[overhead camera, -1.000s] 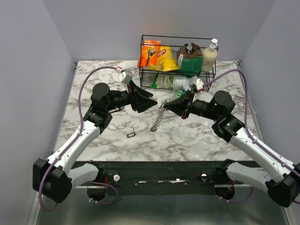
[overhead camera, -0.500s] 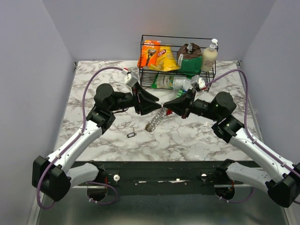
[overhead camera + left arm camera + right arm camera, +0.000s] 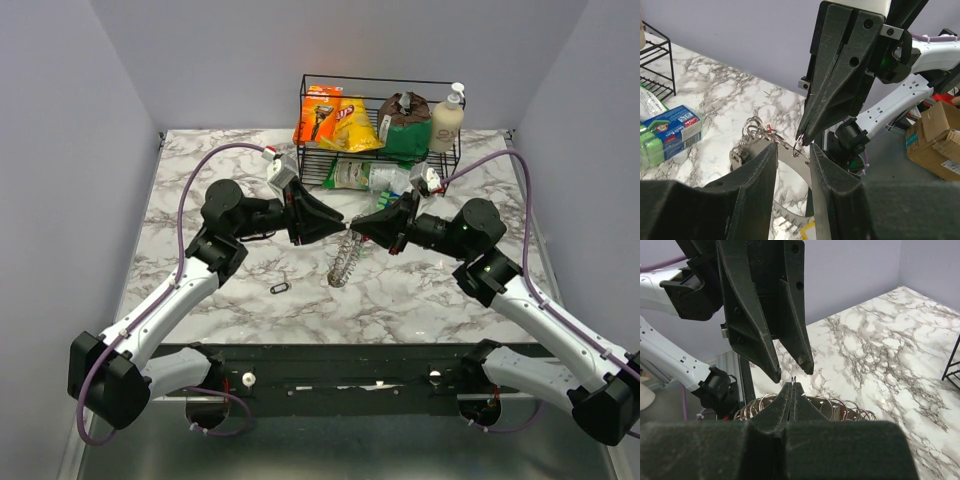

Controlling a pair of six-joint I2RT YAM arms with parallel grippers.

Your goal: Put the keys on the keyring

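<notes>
My worry is the pinch. The right gripper (image 3: pixel 357 227) has its jaws pressed together on nothing more than the thin wire of the keyring (image 3: pixel 345 258), held in the air just in front of the basket (image 3: pixel 381 79). The whole chain (image 3: pixel 822 409) hangs from that one point. Smooth round steel wire between hard fingers can roll or slip out, and any swing in the links would help it go.

The left gripper (image 3: pixel 336 221), jaws apart, sits almost tip to tip with the right one. If it closes off-line it could knock the ring loose or jam against the other fingers (both pairs look like stiff black wedges with little give).

I judge neither gripper has a key. The only thing like one I can pick out is a small dark key (image 3: pixel 279 287) tag lying flat on the table (image 3: pixel 430 290), further from the basket than the chain and to its left.

The chain is shiny looped links carrying a small red tag (image 3: pixel 771 129). The table is glossy and marble-patterned, so a dropped ring could skid.
</notes>
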